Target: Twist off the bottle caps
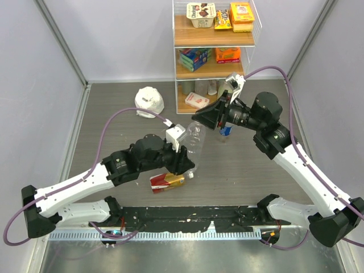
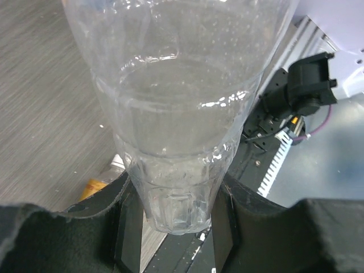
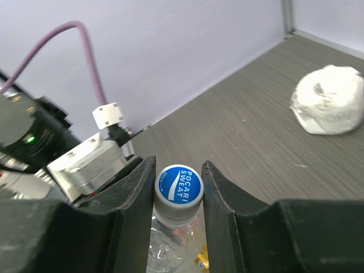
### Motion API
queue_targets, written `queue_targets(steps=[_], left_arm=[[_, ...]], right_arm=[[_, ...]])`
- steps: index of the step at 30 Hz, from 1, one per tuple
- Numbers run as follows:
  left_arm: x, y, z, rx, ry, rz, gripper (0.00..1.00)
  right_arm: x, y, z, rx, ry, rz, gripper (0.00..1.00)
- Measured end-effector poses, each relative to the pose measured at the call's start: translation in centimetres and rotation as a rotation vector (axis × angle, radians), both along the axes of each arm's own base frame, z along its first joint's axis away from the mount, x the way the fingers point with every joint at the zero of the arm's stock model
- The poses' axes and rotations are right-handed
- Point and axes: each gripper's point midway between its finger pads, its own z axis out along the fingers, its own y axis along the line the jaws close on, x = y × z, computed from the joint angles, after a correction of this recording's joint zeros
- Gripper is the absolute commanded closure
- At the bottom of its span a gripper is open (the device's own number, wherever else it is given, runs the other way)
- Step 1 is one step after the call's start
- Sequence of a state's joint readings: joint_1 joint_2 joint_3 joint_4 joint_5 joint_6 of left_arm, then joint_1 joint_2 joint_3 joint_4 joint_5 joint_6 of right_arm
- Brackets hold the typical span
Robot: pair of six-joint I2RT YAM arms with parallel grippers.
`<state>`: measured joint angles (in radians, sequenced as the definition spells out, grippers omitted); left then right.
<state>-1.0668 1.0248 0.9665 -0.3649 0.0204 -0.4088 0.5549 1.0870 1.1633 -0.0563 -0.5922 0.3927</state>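
The left gripper (image 1: 183,164) is closed tightly on the lower end of the clear bottle (image 1: 195,139), holding it off the table (image 1: 244,165) near the middle of the workspace with its neck tilted away towards the shelf (image 1: 213,51). In the left wrist view the bottle's ribbed base sits wedged between the two black fingers (image 2: 122,199), and its transparent body fills most of the view above them. The right gripper (image 1: 199,118) meets the bottle at its top, and its wrist view shows the jaws pressed against both sides of the blue cap (image 3: 179,185), which sits on the neck with its printed face towards the camera. The amber bottle (image 1: 168,181) lies on its side on the table just below the left gripper, its white cap (image 1: 190,175) pointing right. A blue-labelled bottle (image 1: 226,131) is partly hidden behind the right arm's wrist, and whether it is capped cannot be told. The white bag (image 1: 149,101) rests on the table towards the back, left of centre, well apart from both grippers
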Motion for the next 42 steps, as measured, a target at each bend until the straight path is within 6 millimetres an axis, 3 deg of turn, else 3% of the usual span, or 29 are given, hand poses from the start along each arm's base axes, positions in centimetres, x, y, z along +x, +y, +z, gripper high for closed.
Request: queue_targets(steps=[9, 13, 15, 16, 17, 20, 23, 35, 42], left_arm=[[-1.9, -1.0, 0.8, -0.060, 0.017, -0.121, 0.96], [-2.1, -1.1, 1.0, -0.069, 0.007, -0.137, 0.96], [-2.1, -1.1, 1.0, -0.069, 0.005, -0.137, 0.97], [-2.1, -1.1, 0.9, -0.069, 0.005, -0.136, 0.98], [-2.0, -1.1, 0.9, -0.069, 0.004, -0.133, 0.98], [-1.8, -1.0, 0.7, -0.064, 0.002, -0.122, 0.99], [-1.5, -0.9, 0.5, -0.056, -0.004, -0.104, 1.00], [0.1, -0.2, -0.9, 0.000, -0.015, -0.011, 1.00], [2.0, 0.6, -3.7, 0.130, 0.012, 0.107, 1.00]], right_arm=[[-3.3, 0.6, 1.6, 0.077, -0.081, 0.235, 0.98], [-3.6, 0.6, 1.9, 0.086, -0.090, 0.257, 0.98], [-3.4, 0.5, 1.8, 0.086, -0.080, 0.249, 0.88], [-3.2, 0.4, 1.7, 0.085, -0.072, 0.240, 0.68], [-3.0, 0.4, 1.7, 0.086, -0.067, 0.233, 0.61], [-2.3, 0.2, 1.4, 0.085, -0.036, 0.196, 0.23], [-1.5, 0.0, 1.3, 0.089, -0.012, 0.146, 0.02], [1.2, -1.3, 1.8, 0.079, 0.037, -0.043, 0.00], [3.4, -2.4, -0.5, 0.028, 0.121, -0.205, 0.00]])
